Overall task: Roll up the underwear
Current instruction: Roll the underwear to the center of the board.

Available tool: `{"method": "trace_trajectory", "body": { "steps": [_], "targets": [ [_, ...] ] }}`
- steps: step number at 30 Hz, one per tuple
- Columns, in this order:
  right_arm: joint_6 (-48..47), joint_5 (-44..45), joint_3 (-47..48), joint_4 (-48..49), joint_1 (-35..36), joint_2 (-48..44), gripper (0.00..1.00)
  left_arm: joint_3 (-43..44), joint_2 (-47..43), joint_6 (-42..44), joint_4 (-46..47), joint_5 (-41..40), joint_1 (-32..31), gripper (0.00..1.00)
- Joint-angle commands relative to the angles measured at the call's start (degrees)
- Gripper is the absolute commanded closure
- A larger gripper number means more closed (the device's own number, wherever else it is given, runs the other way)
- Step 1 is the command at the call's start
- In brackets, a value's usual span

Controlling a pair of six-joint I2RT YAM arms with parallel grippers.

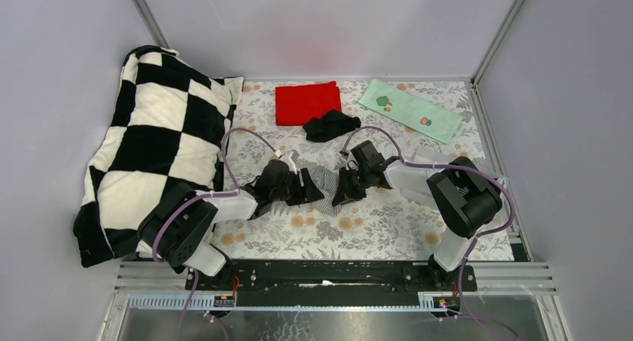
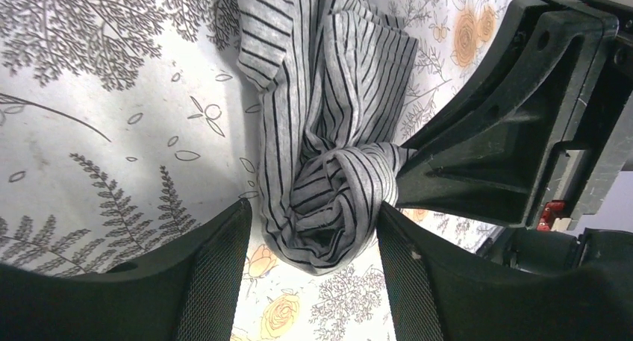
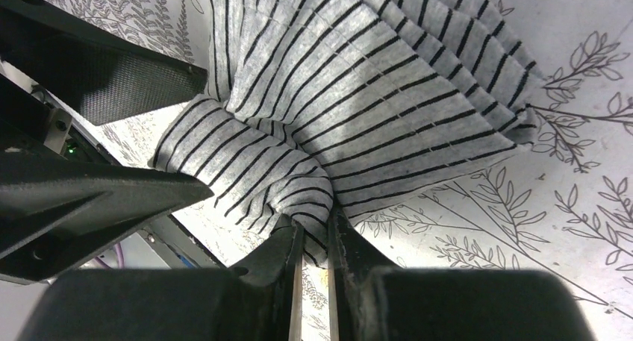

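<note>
Risk: the half-formed roll in the grey striped briefs (image 1: pixel 325 186) may slacken if the right end effector (image 3: pixel 313 240), nearly shut on a pinched fold, slips. The left end effector (image 2: pixel 313 240) stands wide open astride the roll, gripping nothing, at mid-bench (image 1: pixel 373 229). Black briefs (image 1: pixel 331 124) lie beyond.

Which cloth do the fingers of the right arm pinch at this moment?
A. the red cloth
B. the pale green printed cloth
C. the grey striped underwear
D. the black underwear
C: in the right wrist view, the right gripper is shut on a fold of the grey striped underwear, while the red cloth, the black underwear and the green cloth lie untouched farther back.
</note>
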Motion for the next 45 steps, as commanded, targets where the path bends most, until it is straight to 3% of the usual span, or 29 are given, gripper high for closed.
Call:
{"method": "trace_trajectory", "body": {
  "steps": [1, 6, 10, 15, 23, 26, 32, 38, 42, 45],
  "targets": [
    [-6.24, 10.70, -1.99, -13.75, -1.64, 4.42, 0.84, -1.07, 0.65, 4.61, -4.67, -7.15, 0.09, 0.32],
    [-6.75, 10.17, -1.16, -14.36, -1.82, 4.69, 0.83, -1.41, 2.44, 5.06, -2.26, -5.52, -0.29, 0.34],
    [-7.11, 9.98, -0.57, -14.85, -1.81, 4.42, 0.80, -1.47, 4.19, 4.51, -0.88, -4.91, -1.08, 0.41],
    [-7.02, 9.95, -0.54, -13.97, -1.87, 3.26, 0.74, -2.65, 4.93, 3.66, 1.04, -4.29, -1.81, 0.56],
    [-6.11, 6.84, -2.41, -8.95, -1.90, -0.53, 0.66, -2.67, 7.24, 1.87, 2.31, -3.05, -2.72, 0.93],
    [-6.06, 7.44, -3.73, -7.43, -1.89, -4.59, 0.63, -2.40, 7.22, 1.88, 0.40, -4.03, -2.72, 1.00],
    [-7.22, 10.73, -6.09, -5.22, -1.87, -14.51, 0.52, -1.41, 7.00, 2.78, -2.48, -4.39, -2.72, 1.00],
    [-10.77, 17.51, -11.13, 0.36, -1.91, -24.68, 0.48, -0.07, 6.70, 3.69, -5.30, -3.91, -2.72, 1.00],
    [-18.76, 14.34, -18.93, 15.86, -1.63, -33.74, 0.51, 1.22, 6.69, 4.71, -7.25, -2.21, -2.72, 1.00],
    [-34.55, 11.58, -27.79, 31.43, 1.98, -40.46, 0.50, 2.97, 7.07, 6.13, -10.70, -1.64, -2.72, 1.00]
  ]
}}
